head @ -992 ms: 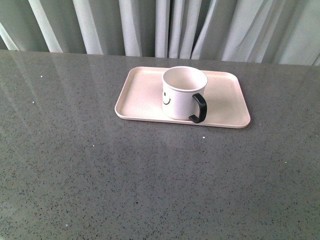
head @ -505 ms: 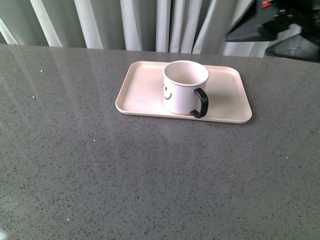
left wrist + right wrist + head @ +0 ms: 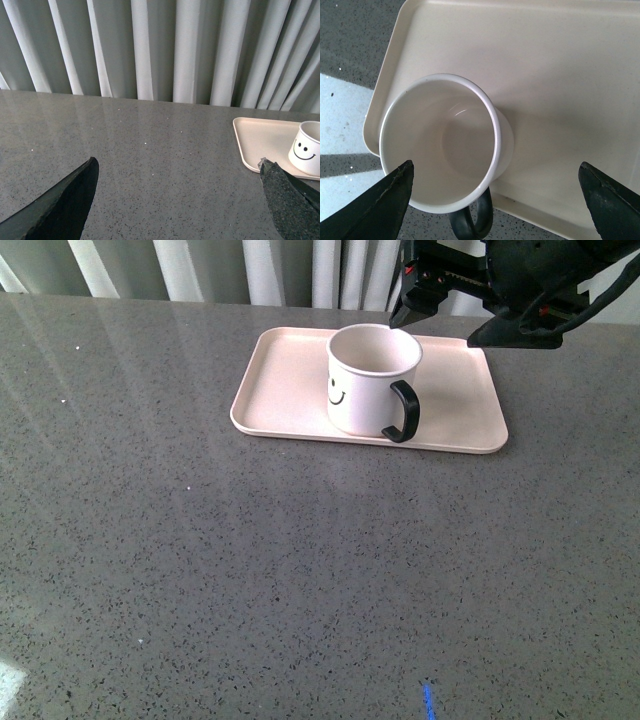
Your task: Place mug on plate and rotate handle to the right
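The right pincer (image 3: 496, 167) is hanging over the mug (image 3: 372, 380) with its fingers (image 3: 387, 207) spread wide, pinching nothing. The mug is standing upright on the plate (image 3: 280, 390) below that pincer. It is sitting closer to one finger than to the other, and bare plate is showing under the rest of the gap. The handle (image 3: 404, 412) is sticking out from the mug's near-right side as the robot faces, pointing away from the right arm (image 3: 530, 280), which is reaching in from the far right. The smiley face is showing on the mug's left side, well away from the handle. The left pincer (image 3: 178, 161) is also being held spread, gripping nothing, and is hovering over bare bench (image 3: 300, 570). The plate and mug are sitting well off to one side of it, beyond one fingertip. A pleated curtain (image 3: 160, 50) is hanging behind the bench.
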Robot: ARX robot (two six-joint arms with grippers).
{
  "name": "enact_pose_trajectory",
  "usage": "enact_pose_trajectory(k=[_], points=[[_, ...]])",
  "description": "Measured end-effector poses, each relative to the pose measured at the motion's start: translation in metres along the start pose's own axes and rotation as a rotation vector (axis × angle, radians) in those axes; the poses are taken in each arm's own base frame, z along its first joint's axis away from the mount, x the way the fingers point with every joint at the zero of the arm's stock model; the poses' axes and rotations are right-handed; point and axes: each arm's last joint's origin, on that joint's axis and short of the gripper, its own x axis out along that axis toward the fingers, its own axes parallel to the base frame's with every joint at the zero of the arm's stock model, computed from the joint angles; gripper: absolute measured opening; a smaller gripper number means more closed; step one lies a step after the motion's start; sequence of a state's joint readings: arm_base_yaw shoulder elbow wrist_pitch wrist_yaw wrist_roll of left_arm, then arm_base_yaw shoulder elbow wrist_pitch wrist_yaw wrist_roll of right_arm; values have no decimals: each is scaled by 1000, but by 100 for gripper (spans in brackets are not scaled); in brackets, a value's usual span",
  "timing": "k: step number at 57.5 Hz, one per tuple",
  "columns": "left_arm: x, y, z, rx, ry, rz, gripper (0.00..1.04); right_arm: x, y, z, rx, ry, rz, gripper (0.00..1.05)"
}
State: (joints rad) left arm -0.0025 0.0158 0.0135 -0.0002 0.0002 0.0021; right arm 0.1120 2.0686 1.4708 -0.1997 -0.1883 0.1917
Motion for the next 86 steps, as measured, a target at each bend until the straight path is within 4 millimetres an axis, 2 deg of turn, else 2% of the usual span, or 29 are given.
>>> enact_pose_trajectory(k=[20, 31, 47, 57, 59, 72, 86], points=[[0, 0, 0, 0, 0, 0, 96, 17, 6, -9, -6, 54, -40, 96], [0, 0, 0, 0, 0, 0, 96, 29, 5, -5, -2, 69, -61, 95], [0, 0, 0, 0, 0, 0, 96, 47, 10, 6, 7, 91, -81, 39], [0, 0, 0, 0, 0, 0, 96, 50, 12, 8, 7, 109, -85, 4], [0, 0, 0, 0, 0, 0, 96, 50, 13, 8, 11, 110, -84, 1], [0, 0, 0, 0, 0, 0, 96, 43, 8, 15, -25, 126, -86, 2], [0, 0, 0, 0, 0, 0, 96, 13, 1, 56, -350, 104, -11, 2]])
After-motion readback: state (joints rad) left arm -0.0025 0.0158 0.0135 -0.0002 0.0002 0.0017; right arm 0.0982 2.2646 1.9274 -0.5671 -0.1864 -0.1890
